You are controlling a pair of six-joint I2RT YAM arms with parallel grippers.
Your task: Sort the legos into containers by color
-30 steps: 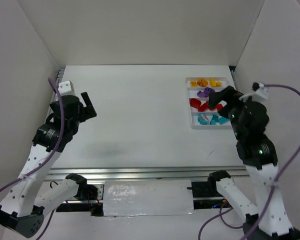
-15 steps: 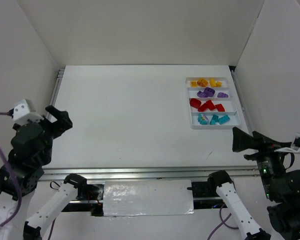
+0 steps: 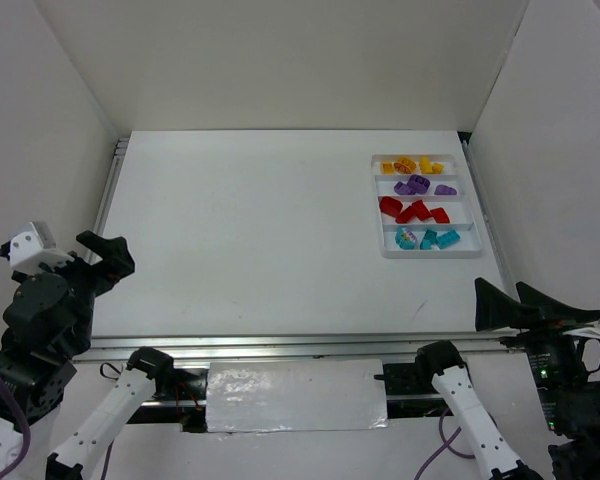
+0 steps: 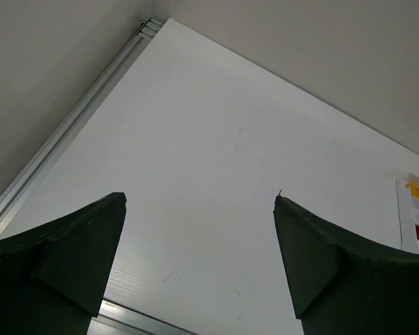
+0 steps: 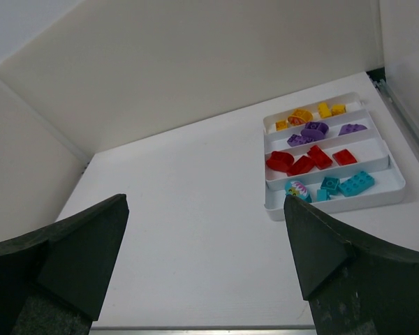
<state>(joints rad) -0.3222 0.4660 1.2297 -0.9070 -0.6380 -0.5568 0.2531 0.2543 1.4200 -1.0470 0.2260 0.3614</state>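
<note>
The white tray (image 3: 477, 218) stands at the table's far right, also in the right wrist view (image 5: 398, 187). Its four compartments hold, from far to near, yellow legos (image 3: 410, 164), purple legos (image 3: 416, 186), red legos (image 3: 412, 210) and teal legos (image 3: 427, 238). In the right wrist view the rows show the same: yellow (image 5: 304, 114), purple (image 5: 311, 130), red (image 5: 304, 161), teal (image 5: 332, 185). My left gripper (image 3: 102, 249) is open and empty at the near left edge. My right gripper (image 3: 510, 304) is open and empty at the near right, well short of the tray.
White walls enclose the table on three sides. A metal rail (image 3: 290, 346) runs along the near edge and another (image 4: 70, 125) along the left edge. A sliver of the tray (image 4: 415, 216) shows at the right edge of the left wrist view.
Both arms have pulled back from the table toward the near edge. The right gripper has left the tray area, and the left has moved up and to the left.
</note>
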